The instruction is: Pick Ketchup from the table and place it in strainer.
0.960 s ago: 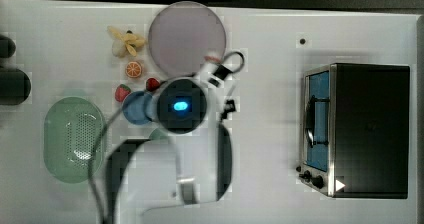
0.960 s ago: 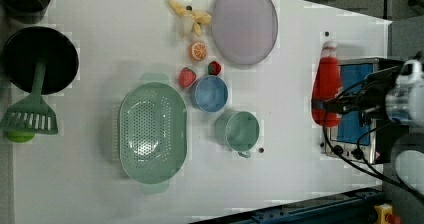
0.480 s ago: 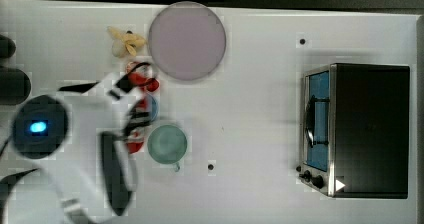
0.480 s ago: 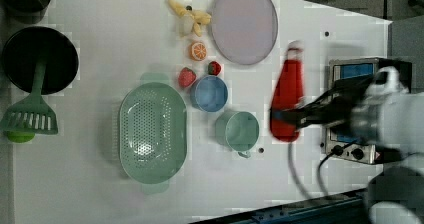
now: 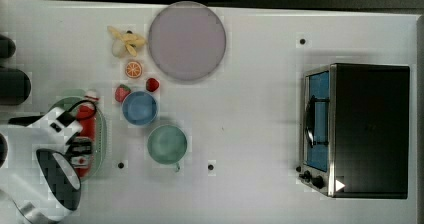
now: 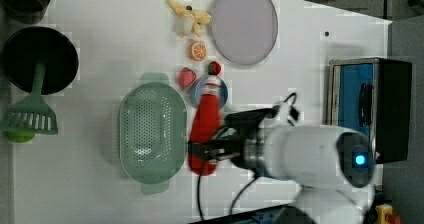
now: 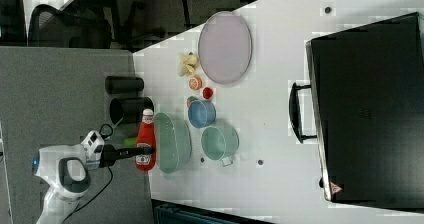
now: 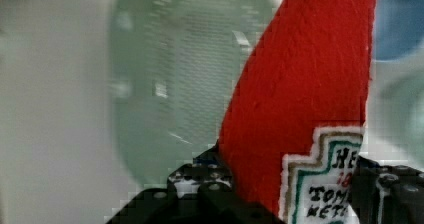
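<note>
Between the gripper (image 6: 202, 151) fingers sits the Ketchup (image 6: 205, 129), clamped at its lower body where the label is; in the wrist view the dark fingers (image 8: 210, 191) press on either side of the red bottle (image 8: 305, 94). The bottle is held off the table, its long axis running along the left view's vertical, white cap toward the left view's top and broad base toward the left view's bottom. In the left view it appears just beside the strainer (image 6: 150, 129), on the strainer's right; in the top view it appears over the strainer's (image 5: 101, 134) right part, cap (image 5: 91, 95) toward the top view's top. The right view shows the Ketchup (image 7: 145, 141) beside the strainer (image 7: 172, 141), cap up.

On the label, in the wrist view, a stepped white panel edged in green carries dark letters that read roughly "HE", "TOM" and "KETC"; the rest is cut off.

Near the cap in the left view lie a blue bowl (image 6: 200, 86) and two strawberries (image 6: 187, 76).
</note>
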You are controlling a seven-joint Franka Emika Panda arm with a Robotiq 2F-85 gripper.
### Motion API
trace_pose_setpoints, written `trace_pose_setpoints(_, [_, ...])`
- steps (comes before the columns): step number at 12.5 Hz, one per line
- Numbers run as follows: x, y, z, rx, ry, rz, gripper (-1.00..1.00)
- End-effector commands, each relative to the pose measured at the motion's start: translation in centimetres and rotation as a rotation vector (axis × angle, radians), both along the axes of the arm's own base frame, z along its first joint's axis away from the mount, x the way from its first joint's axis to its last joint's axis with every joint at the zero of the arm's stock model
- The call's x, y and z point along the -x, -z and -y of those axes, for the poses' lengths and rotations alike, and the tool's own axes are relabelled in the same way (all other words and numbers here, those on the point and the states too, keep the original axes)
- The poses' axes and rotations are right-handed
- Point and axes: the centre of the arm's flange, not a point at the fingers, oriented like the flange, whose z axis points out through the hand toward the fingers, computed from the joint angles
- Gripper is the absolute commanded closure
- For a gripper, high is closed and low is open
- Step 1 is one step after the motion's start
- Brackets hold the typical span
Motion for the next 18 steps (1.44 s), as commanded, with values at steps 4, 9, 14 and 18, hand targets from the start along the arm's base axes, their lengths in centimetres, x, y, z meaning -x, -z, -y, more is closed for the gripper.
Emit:
trace_pose_setpoints(4, [1.3,6.7,-4.6,-0.072,0.205,-0.043,-0.25])
trace_pose_setpoints(9, [0.6,11.0,-5.0,-0.149,0.243,-0.024,-0.95])
trace_pose_setpoints(14, [-2.6,1.6,-0.8,-0.075,0.389,0.099,-1.00])
trace_pose_setpoints(18, [-4.5,-7.5,6.5,-0.006,0.601,-0.009,-1.00])
